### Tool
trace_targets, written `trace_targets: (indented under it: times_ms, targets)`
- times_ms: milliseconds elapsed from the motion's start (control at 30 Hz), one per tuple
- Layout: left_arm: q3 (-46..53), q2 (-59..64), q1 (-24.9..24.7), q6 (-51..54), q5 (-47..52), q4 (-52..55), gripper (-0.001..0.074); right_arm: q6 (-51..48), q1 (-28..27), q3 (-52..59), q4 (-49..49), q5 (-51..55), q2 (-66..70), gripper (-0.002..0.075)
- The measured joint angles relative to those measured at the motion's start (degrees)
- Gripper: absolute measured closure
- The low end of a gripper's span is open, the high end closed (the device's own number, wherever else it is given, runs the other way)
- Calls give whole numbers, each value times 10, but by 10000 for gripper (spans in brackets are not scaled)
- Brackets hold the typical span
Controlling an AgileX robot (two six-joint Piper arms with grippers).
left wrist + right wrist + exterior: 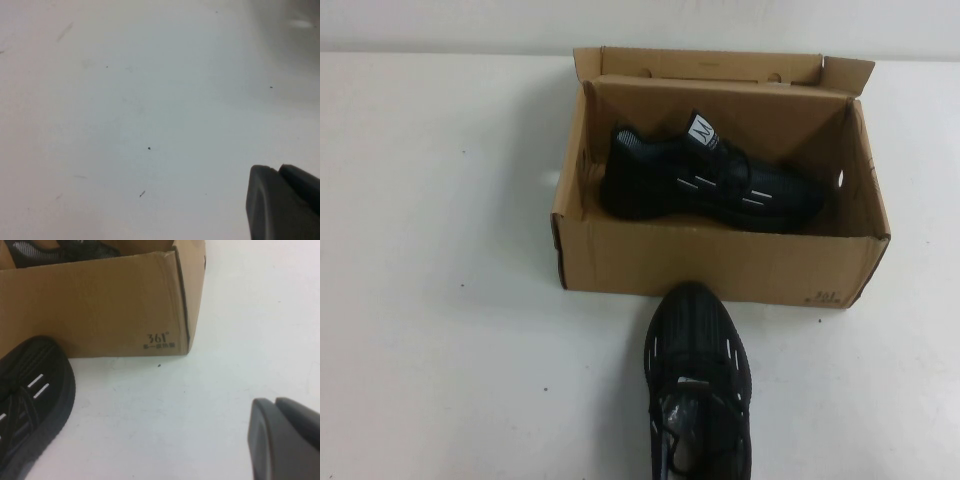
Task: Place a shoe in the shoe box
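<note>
A brown cardboard shoe box point(720, 270) stands open at the middle back of the table, its flap lid up behind it. Inside it lies a black mesh shoe point(710, 185) on its side, white tongue tag showing. An identical black sneaker point(698, 380) sits on the table just in front of the box, toe touching or nearly touching the front wall. No arm shows in the high view. My left gripper point(277, 170) is shut over bare white table. My right gripper point(272, 402) is shut, empty, well back from the box's front corner point(182, 315) and the outside sneaker's toe point(35, 390).
White table point(440, 300) spreads wide to the left and right of the box. A pale wall runs along the table's far edge behind the box's lid point(710, 65).
</note>
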Motion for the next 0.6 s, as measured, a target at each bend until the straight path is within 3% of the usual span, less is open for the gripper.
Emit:
trace_targets:
  times_ms: [600]
  targets:
    - [0,0,0,1,-17,0,737,0,0,0,1,0,0,742]
